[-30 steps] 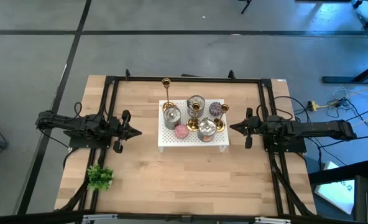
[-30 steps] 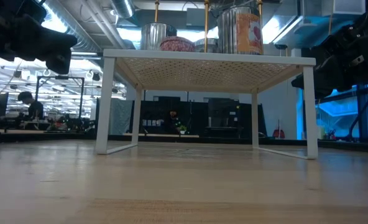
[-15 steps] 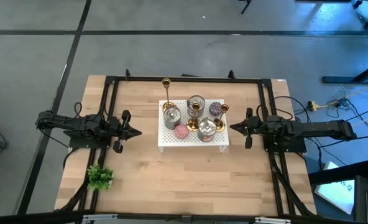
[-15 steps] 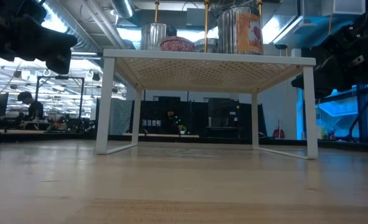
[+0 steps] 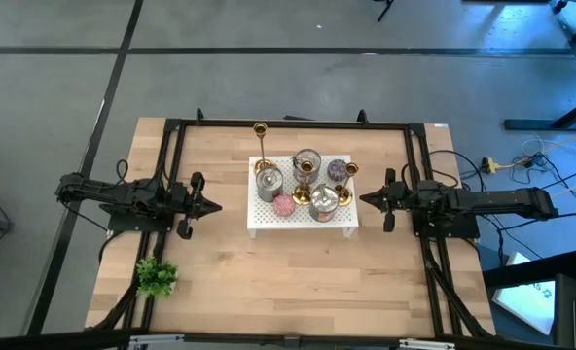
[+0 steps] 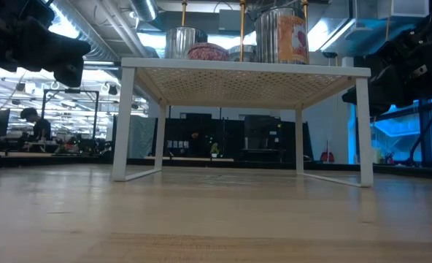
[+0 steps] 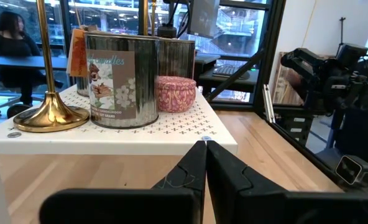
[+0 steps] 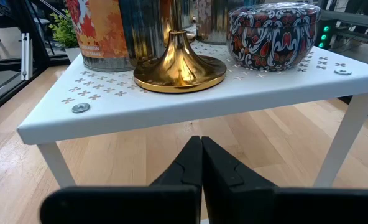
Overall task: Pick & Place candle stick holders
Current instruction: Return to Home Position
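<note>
Gold, slim candle stick holders [image 5: 342,194] with flared bases were seen upright on the white perforated shelf [image 5: 269,221], between both arms. The left gripper [image 5: 211,205] and right gripper [image 5: 367,200] were closed and empty, the right judged nearer.

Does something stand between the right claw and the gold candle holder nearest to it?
Nothing visible does. The shut right claw waits beside the white shelf; the gold candle holder stands near that edge, only bare shelf top before it.
</note>
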